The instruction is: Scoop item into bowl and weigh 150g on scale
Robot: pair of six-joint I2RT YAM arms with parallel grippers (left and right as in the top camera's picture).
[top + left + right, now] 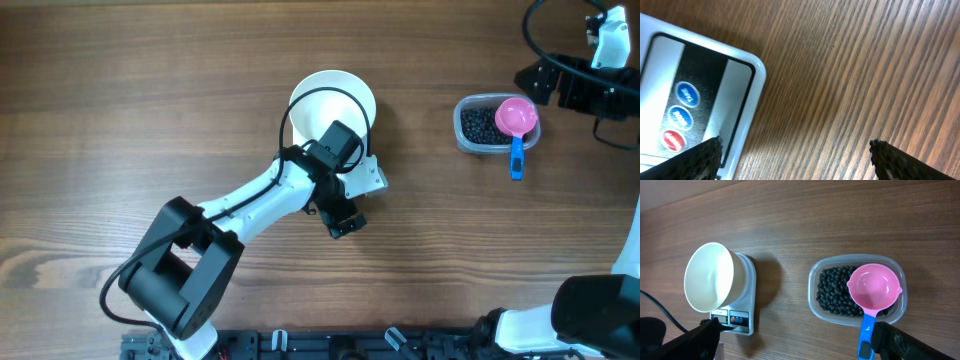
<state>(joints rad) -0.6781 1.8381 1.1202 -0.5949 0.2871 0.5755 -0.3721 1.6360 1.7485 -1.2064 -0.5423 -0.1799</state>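
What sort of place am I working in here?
Probably a robot workbench staged for kitchen weighing: wood-grain table, round white bowl on a small white digital scale, clear plastic tub of black beans.

Left wrist view: the scale (735, 95) is showing three round buttons on its dark front strip. The upper blue button (688, 92) is carrying white lettering that is reading as "TARE". The second blue button (681, 116) and the red button (673, 140) are also carrying white lettering, too blurred to read. Overhead and right wrist views: the scale's markings are appearing too small to read.
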